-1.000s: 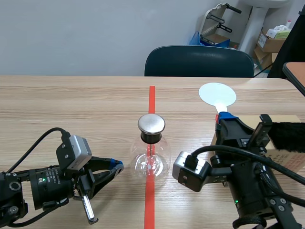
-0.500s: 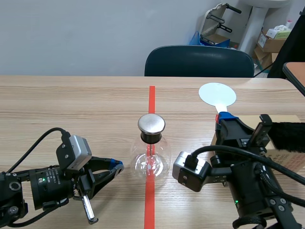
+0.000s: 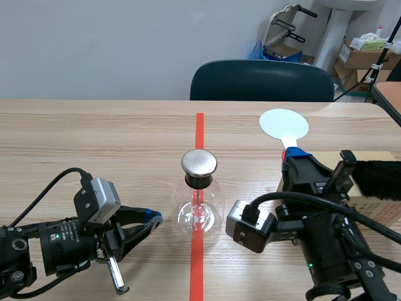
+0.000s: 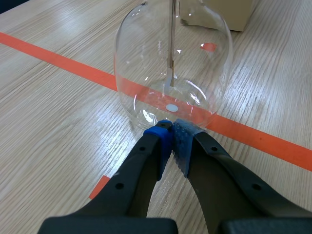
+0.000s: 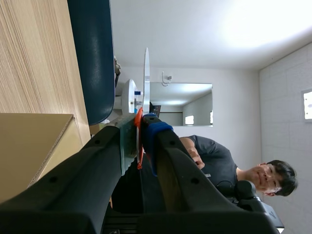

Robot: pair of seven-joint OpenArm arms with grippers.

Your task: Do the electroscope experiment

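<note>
Nearest on the left, the left gripper (image 4: 169, 130) lies low over the table (image 3: 94, 138) with its blue-padded fingers together on nothing, the tips right at the foot of the glass flask (image 3: 199, 212); whether they touch it cannot be told. It has not moved since a second ago. The flask stands on the red tape line (image 3: 199, 128) near the middle, with a thin rod hanging inside it and a metal cap (image 3: 199, 162) on its neck.

On the near right, the right gripper (image 3: 292, 153) points away from the robot and is clamped on the red handle (image 5: 139, 141) of a white paddle (image 3: 284, 123). The round disc is held out beyond the flask and to its right, and has drifted a touch to the left. Just right of that arm is a cardboard box (image 3: 376, 204) with black fur (image 3: 379, 179) on it.

Beyond the far edge is a dark chair (image 3: 262, 80). A dark shape at the far right has gone, and a thin black stand (image 3: 383, 50) shows there.
</note>
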